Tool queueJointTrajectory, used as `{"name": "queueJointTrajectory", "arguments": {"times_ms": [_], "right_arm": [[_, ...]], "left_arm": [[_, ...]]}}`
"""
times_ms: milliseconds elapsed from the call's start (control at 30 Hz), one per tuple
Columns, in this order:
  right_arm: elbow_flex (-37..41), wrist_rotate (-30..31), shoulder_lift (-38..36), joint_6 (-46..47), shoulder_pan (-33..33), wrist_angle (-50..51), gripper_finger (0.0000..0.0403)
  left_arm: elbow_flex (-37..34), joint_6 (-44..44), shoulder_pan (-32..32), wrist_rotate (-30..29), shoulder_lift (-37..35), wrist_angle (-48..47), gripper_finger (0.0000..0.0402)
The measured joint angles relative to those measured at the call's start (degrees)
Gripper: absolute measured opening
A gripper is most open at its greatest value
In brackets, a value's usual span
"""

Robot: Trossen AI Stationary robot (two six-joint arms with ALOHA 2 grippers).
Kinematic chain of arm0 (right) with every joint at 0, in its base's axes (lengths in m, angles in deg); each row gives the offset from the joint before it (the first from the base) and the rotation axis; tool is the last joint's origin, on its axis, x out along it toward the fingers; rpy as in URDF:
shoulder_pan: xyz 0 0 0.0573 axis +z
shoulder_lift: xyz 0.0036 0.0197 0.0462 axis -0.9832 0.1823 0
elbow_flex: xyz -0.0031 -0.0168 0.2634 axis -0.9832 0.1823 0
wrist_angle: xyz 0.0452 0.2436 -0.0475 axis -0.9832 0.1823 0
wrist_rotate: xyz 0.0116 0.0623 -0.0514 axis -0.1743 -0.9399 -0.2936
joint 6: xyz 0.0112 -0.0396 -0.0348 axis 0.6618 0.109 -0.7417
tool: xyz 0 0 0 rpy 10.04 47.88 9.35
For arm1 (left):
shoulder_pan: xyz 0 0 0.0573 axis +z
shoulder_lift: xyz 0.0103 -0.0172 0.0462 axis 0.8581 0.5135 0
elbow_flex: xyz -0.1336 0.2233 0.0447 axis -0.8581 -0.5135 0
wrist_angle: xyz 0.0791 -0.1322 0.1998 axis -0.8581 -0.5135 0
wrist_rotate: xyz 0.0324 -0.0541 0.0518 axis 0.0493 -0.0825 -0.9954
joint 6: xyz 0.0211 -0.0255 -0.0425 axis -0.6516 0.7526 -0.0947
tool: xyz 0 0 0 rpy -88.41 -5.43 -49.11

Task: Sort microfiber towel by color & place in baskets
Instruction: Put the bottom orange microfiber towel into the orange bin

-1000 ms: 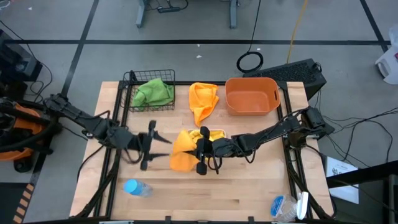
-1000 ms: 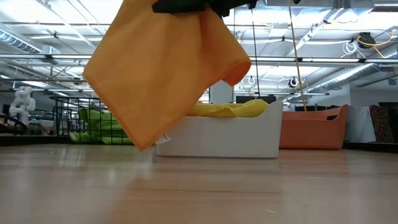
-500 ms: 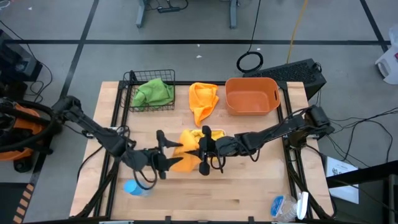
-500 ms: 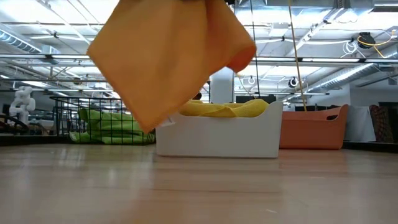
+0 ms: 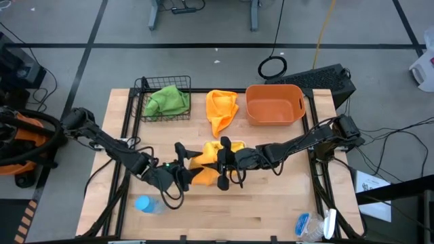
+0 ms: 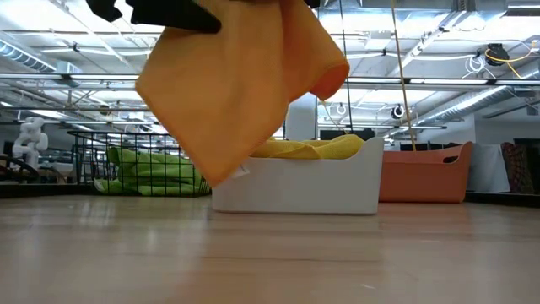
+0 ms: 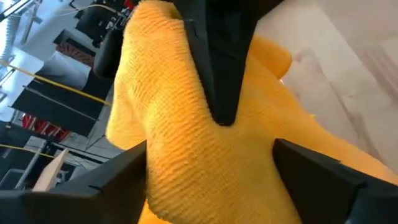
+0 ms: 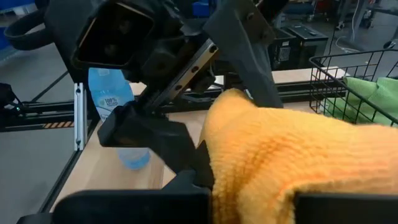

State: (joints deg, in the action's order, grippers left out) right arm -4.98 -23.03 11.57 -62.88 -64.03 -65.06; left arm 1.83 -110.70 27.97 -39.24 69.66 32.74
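Note:
My right gripper (image 5: 218, 169) is shut on an orange towel (image 5: 200, 174), which hangs above the table's middle (image 6: 245, 84). My left gripper (image 5: 186, 169) is open at the towel's left side, one finger on either side of the cloth (image 7: 205, 155). A yellow towel (image 5: 227, 145) lies in the white tray (image 6: 295, 190). A green towel (image 5: 167, 101) lies in the black wire basket (image 5: 144, 87). Another orange towel (image 5: 222, 108) lies on the table beside the empty orange tub (image 5: 274, 103). My right gripper pinches a bunched upper part of the orange towel (image 8: 273, 168) between its two fingers, reaching in level from the table's right side. The towel hangs below the fingers, slack and clear of the table. My left gripper's fingers (image 7: 99, 180) stand close against the cloth; I cannot tell whether they touch it.
A blue plastic bottle (image 5: 146, 204) stands near the table's front left corner, close to my left arm. Blue and white items (image 5: 313, 225) lie at the front right corner. The table's near middle (image 6: 270, 262) is bare wood.
My left gripper has moved toward the table's right and near edge, up to the hanging orange towel, and now stands open around its left side. My right gripper has kept its hold; the towel has drifted slightly and stays clear of the table.

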Motion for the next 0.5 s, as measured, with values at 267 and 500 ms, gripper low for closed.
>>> {"name": "queueJointTrajectory", "arguments": {"times_ms": [267, 500], "right_arm": [[0.0, 0.0, 0.0, 0.0, 0.1, 0.6, 0.0026], [-0.1, 0.0, -1.4, 0.2, 0.2, 10.5, 0.0143]], "left_arm": [[0.0, -0.2, 0.1, -0.4, 0.0, 2.2, 0.0147], [-0.1, -2.7, 0.2, -0.4, 0.0, 3.0, 0.0024]]}}
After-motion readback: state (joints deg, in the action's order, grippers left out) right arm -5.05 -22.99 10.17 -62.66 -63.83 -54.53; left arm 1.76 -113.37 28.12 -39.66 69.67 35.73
